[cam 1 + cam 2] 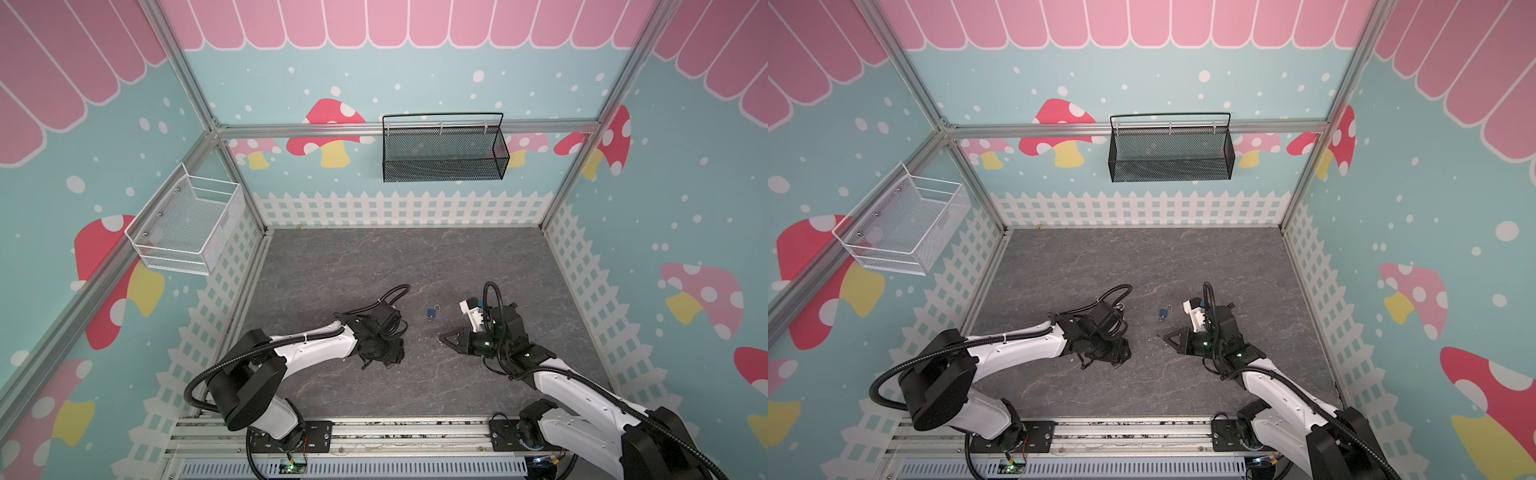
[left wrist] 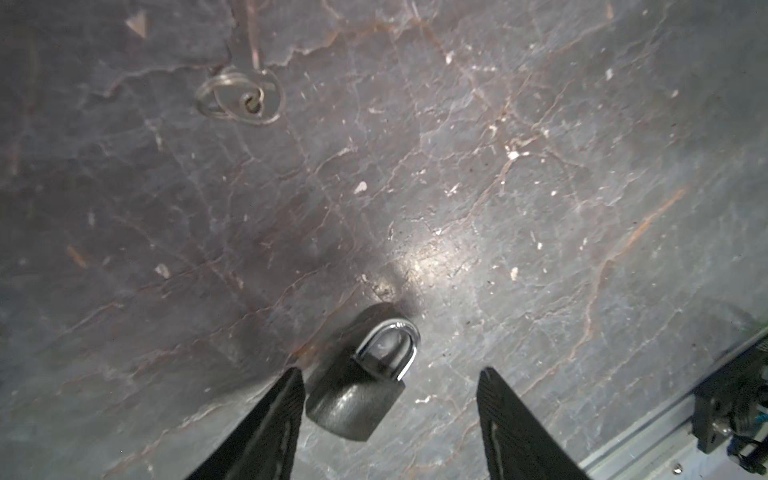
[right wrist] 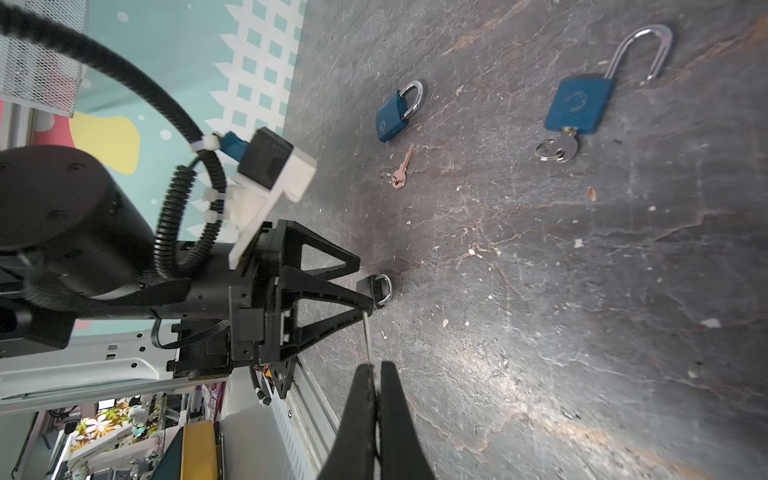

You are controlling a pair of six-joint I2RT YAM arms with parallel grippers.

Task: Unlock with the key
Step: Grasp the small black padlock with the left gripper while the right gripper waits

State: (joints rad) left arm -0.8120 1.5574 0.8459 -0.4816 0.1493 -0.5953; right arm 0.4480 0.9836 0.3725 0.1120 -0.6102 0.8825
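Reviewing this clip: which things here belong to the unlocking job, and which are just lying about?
In the job:
- dark padlock, between the open left gripper fingers
- key, pinched in the shut right gripper

Lying about:
- small blue padlock, shut
- copper key beside it
- larger blue padlock, shackle open, silver key inserted
- black basket, white basket on walls

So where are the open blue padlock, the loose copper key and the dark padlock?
Open blue padlock (image 3: 579, 110): right wrist view, on its blue body.
Copper key (image 3: 404, 163): right wrist view, on its shaft.
Dark padlock (image 2: 353, 401): left wrist view, on its body.
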